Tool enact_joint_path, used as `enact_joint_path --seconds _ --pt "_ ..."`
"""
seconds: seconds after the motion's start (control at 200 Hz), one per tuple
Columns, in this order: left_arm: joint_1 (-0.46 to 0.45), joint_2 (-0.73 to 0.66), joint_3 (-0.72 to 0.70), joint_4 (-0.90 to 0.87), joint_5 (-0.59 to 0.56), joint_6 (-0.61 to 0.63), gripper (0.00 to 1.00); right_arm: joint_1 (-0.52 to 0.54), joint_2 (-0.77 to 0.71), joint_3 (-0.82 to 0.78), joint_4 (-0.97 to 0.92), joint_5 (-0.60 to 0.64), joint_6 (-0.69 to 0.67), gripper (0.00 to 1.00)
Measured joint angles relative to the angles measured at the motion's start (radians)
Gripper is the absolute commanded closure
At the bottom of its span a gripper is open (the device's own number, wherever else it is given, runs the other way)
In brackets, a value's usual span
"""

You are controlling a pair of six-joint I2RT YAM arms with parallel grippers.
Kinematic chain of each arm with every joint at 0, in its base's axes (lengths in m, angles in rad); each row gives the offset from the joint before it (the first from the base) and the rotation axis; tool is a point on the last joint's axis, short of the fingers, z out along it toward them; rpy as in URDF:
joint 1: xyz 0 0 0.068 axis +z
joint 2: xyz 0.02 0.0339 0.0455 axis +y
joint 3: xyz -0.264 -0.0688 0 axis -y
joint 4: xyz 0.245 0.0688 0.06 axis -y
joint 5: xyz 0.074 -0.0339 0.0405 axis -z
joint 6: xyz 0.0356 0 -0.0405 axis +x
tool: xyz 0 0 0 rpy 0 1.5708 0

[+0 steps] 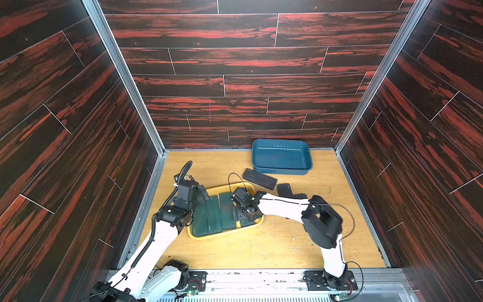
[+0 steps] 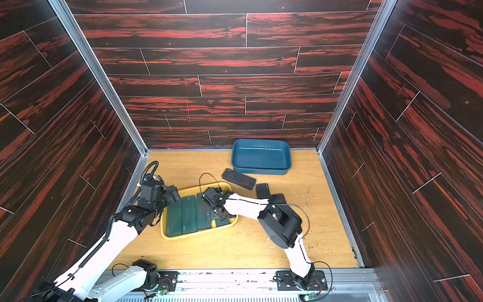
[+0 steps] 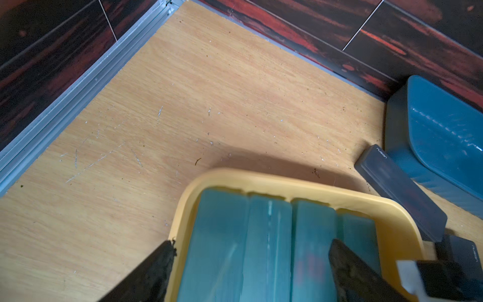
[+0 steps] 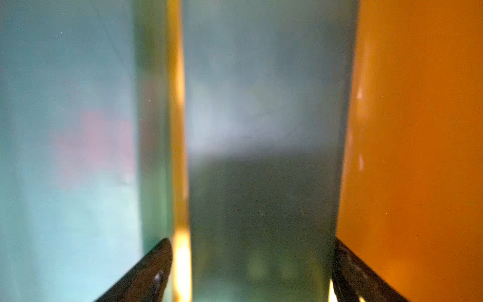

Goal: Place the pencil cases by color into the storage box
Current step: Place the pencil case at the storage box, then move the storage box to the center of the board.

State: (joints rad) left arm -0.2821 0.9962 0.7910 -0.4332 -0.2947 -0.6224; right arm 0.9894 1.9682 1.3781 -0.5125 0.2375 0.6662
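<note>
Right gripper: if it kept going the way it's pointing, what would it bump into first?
Probably the dark green pencil case in the yellow tray: in the right wrist view it sits directly ahead, between the right gripper's open jaws. How close is unclear.

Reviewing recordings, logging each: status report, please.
Left gripper, right gripper: jaws open, over yellow tray. Right astride a green case. Black cases on table, blue box empty. Nothing in the way.

"nusign" logo on black pencil case (image 3: 402, 193), again on second black case (image 3: 460, 252)

Green cases (image 3: 222, 235) glossy plastic; yellow tray (image 3: 287, 183) smooth plastic; tabletop (image 3: 209, 91) scratched wood.
</note>
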Motion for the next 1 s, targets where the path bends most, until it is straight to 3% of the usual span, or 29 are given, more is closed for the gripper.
enact_joint_path --seconds 0.17,0.416,0.721,0.997 --pt "0.0 0.026 -0.009 -0.007 0.037 -0.037 0.06 -0.001 -0.193 -0.096 0.193 -0.055 -0.129 0.06" --pt "0.0 0.104 -0.036 0.01 0.133 -0.124 0.06 0.0 -0.305 -0.2 0.484 -0.068 -0.227 0.06" --pt "0.0 0.198 -0.055 0.071 0.153 -0.232 0.06 0.0 -0.489 -0.365 0.618 -0.04 -0.314 0.06" --pt "0.028 0.337 -0.054 0.167 0.14 -0.253 0.06 0.0 -0.68 -0.558 0.655 -0.004 -0.355 0.06"
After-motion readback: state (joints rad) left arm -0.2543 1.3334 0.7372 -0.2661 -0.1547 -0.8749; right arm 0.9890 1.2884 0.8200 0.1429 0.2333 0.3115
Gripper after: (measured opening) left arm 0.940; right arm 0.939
